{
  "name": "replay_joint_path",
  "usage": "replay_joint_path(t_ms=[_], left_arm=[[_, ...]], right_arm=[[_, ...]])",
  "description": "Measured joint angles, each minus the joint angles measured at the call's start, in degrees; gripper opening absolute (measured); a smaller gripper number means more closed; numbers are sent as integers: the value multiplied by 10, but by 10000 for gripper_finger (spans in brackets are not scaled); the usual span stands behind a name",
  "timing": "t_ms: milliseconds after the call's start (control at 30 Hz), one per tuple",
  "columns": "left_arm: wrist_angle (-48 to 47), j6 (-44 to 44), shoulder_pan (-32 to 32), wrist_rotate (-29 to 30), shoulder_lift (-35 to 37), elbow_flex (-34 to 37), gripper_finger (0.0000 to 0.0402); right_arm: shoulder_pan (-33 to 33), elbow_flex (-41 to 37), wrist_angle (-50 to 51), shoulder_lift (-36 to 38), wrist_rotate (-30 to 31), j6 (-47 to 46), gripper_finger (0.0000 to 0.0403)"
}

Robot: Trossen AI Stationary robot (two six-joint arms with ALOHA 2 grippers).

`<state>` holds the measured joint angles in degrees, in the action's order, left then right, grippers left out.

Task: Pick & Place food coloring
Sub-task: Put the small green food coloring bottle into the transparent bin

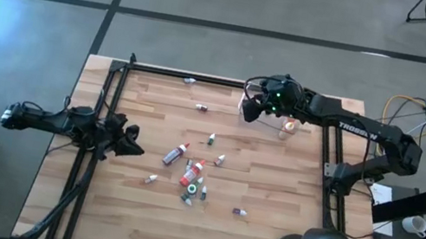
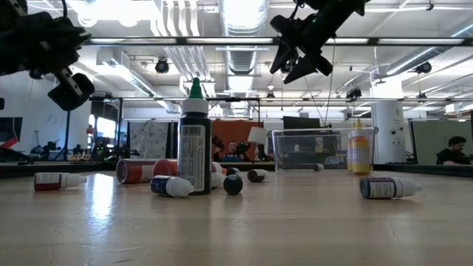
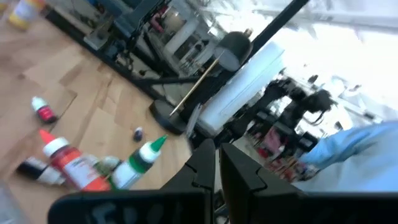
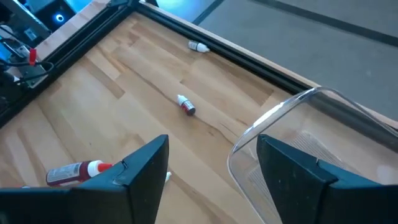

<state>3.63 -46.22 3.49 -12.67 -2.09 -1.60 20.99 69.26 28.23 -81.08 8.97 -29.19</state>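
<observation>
The worktop (image 1: 265, 225) is pale wood planks, butcher-block pattern, framed by black metal rails. At nine o'clock on it, the left pincer (image 1: 128, 141) hangs above the wood with its dark fingers pressed together, holding nothing.

Near the centre lies the food coloring (image 1: 192, 173): small plastic squeeze bottles with pointed caps, scattered loosely. A red bottle with a white cap (image 1: 176, 154) lies on its side, its long axis running toward one o'clock in the high view, cap end farthest. Just beside it another red-and-white bottle (image 1: 191, 172) lies roughly parallel. A dark bottle with a green cone cap (image 2: 194, 137) stands upright, its white label printed too small to read. A white-capped purple bottle (image 2: 387, 188) lies flat by itself toward four o'clock. Two more bottles (image 1: 201, 107) lie apart near twelve o'clock.

At one o'clock, the right pincer (image 1: 249, 106) hovers with its fingers spread wide and empty, just beside the rounded rim of a clear plastic box (image 4: 292, 143). An orange-yellow bottle (image 2: 358, 148) stands upright beside the box. The right arm carries white lettering reading TROSSEN (image 1: 358, 129).
</observation>
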Motion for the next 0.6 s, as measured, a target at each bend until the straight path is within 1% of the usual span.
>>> replay_joint_path(t_ms=[133, 267, 467, 500, 600], left_arm=[[3, -34, 0, 2, 0, -4, 0], [4, -40, 0, 3, 0, -4, 0], [10, -40, 0, 43, 0, -4, 0], [12, -38, 0, 62, 0, -3, 0], [34, -26, -1, 177, 0, -6, 0]], right_arm=[[0, -4, -2, 0, 0, -5, 235], [0, -7, -2, 0, 0, -6, 233], [-2, -7, -8, 0, -1, -19, 233], [-2, -7, -8, 0, -2, -26, 232], [-10, -6, -8, 0, -8, -42, 230]])
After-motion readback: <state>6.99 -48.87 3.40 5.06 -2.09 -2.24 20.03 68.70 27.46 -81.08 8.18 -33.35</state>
